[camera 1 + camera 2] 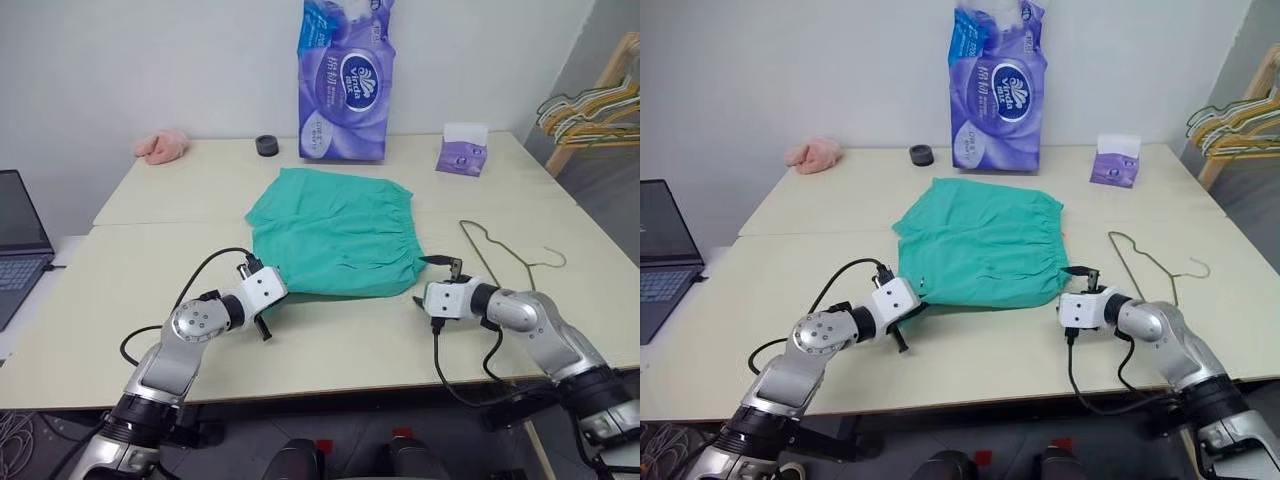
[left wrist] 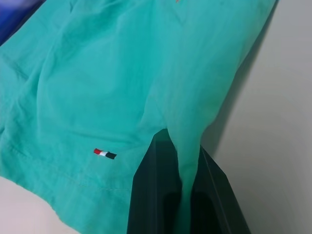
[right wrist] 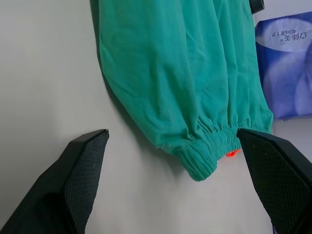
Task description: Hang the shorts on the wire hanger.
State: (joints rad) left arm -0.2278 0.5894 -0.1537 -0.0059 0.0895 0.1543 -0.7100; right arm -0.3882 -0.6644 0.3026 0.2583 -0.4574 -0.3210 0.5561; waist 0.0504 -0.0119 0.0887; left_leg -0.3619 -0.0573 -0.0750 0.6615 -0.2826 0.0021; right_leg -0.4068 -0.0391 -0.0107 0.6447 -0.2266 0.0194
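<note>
The teal-green shorts point(image 1: 335, 235) lie flat in the middle of the table, their gathered waistband toward my right. My left gripper point(image 1: 268, 302) is at their near left corner, shut on a fold of the cloth; in the left wrist view that fold runs between the black fingers point(image 2: 151, 195), beside a small striped tag point(image 2: 105, 154). My right gripper point(image 1: 425, 281) stands open at the near right corner, and the waistband end point(image 3: 202, 163) lies between its spread fingers point(image 3: 83, 170), untouched. The wire hanger point(image 1: 488, 236) lies flat on the table to the right of the shorts.
A purple toilet-paper pack point(image 1: 345, 80) stands behind the shorts, with a tissue box point(image 1: 462, 150) to its right. A black roll point(image 1: 266, 145) and a pink cloth point(image 1: 162, 146) sit at the back left. A laptop point(image 1: 20, 240) is far left; bunched hangers point(image 1: 590, 110) hang far right.
</note>
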